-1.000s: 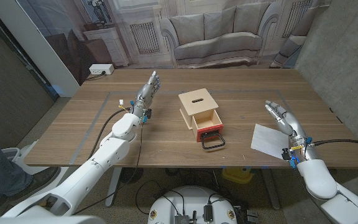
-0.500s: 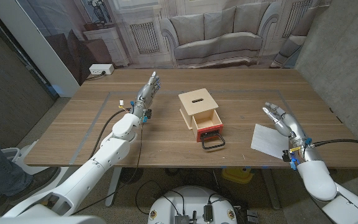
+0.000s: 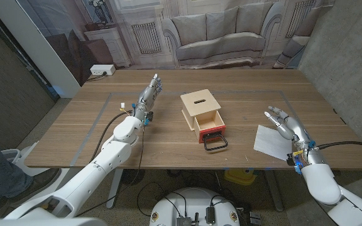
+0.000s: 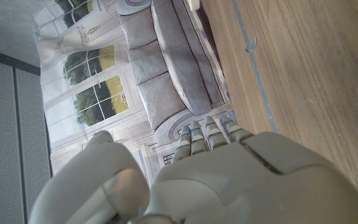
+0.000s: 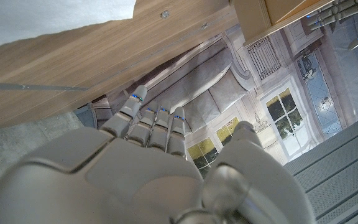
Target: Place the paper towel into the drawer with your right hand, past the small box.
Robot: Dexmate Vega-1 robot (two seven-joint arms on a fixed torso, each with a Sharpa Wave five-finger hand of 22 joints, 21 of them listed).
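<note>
We see the paper towel (image 3: 270, 142) lying flat near the table's front edge, right of the drawer (image 3: 208, 125). We judge it light and limp; pinch one edge. Our right hand (image 3: 286, 123), open and empty, has crept slightly over it since earlier.

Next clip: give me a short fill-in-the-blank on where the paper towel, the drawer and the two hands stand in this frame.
1. The paper towel lies on the ____, not in the drawer.
2. The drawer of the small box is ____.
3. The hand nearest the paper towel is the ____ hand.
4. The left hand holds ____.

Missing words: table; open; right; nothing
</note>
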